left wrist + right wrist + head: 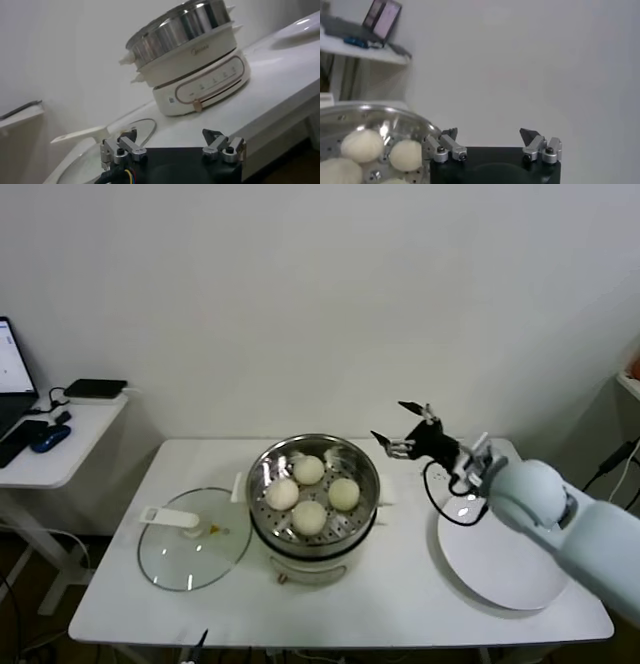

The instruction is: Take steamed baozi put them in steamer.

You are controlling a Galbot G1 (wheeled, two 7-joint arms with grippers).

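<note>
Several cream-white steamed baozi (308, 470) lie together inside the shiny steel steamer (366, 467), which stands on its white cooker base mid-table. My right gripper (390, 422) hovers just right of the steamer rim, above the table, open with nothing between its fingers. The right wrist view shows its jaws (490, 132) wide apart against the wall, with the steamer (370, 112) and the baozi (362, 145) off to one side. My left gripper (169, 133) is low at the table's front edge, open and empty, looking up at the steamer (180, 30).
A flat white plate (500, 569) lies bare at the right, under my right arm. The round glass lid (190, 549) with its white handle rests left of the steamer. A side table (50, 464) with a laptop stands at the far left.
</note>
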